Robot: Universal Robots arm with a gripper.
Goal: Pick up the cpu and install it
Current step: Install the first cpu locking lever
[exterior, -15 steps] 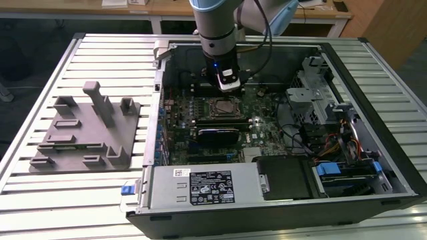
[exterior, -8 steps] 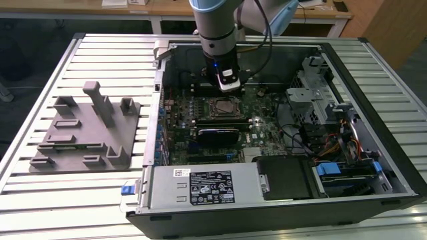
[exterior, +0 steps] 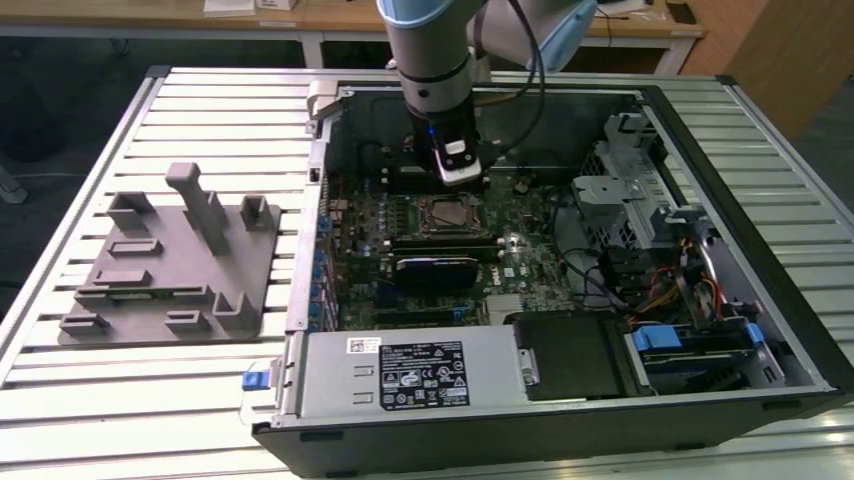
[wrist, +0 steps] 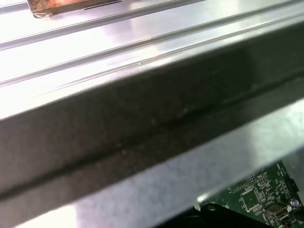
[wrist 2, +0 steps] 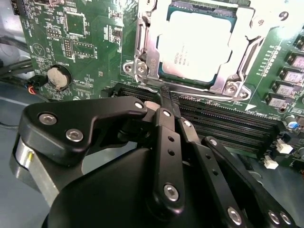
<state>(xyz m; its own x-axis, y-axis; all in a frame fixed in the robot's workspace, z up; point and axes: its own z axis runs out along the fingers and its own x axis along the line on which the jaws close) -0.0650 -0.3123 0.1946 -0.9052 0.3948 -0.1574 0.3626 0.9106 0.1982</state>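
Claw [wrist 2: 164,92] first: in the second wrist view its black fingers [wrist 2: 167,142] run together to a thin tip with nothing between them, so it looks closed and empty. That tip hangs just short of the near edge of the socket frame [wrist 2: 142,66], close to it but, as far as I can judge, not touching.

Just beyond the tip, the cpu [wrist 2: 194,45] lies flat inside the frame with its pale silver top facing up. It appears to be seated already, and that would explain why the claw carries nothing.

Between the claw and the frame run the long black memory slots [wrist 2: 223,121], and green motherboard [wrist 2: 80,42] spreads out around them.

From the exterior view, the arm [exterior: 438,60] reaches straight down into the open computer case [exterior: 694,330], a sensible approach given the walls on every side. Well away from the claw, outside the case on the slatted table [exterior: 80,420], stands a grey plastic fixture [exterior: 174,265].
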